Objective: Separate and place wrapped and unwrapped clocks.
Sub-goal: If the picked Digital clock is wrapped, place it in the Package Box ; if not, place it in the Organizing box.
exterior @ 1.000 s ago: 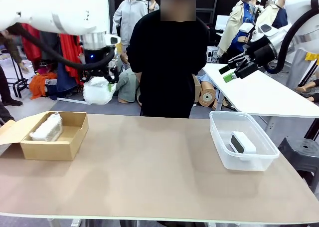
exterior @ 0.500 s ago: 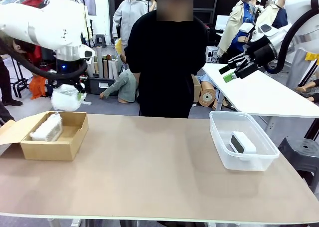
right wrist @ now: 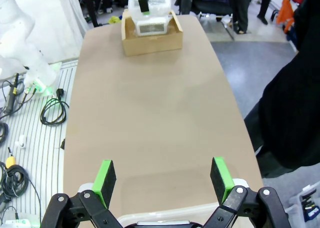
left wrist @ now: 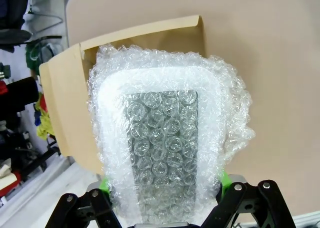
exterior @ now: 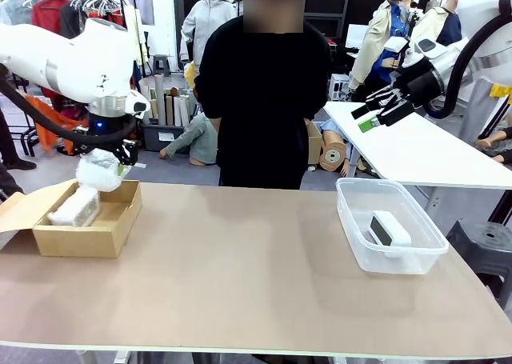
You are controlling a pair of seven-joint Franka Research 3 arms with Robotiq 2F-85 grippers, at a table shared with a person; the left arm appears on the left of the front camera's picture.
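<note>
Bubble-wrapped clock (exterior: 98,170) hangs clamped in the left tool (exterior: 108,162) just above the cardboard box (exterior: 108,230), where another wrapped clock (exterior: 74,207) lies. I'd lower it into the free half before letting go. Right tool (exterior: 374,113) hovers apart, jaws wide.

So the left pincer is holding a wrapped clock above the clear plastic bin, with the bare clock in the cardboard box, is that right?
Not quite: the front view shows the left pincer holding the wrapped clock above the cardboard box, and the bare clock lies in the clear plastic bin.
</note>
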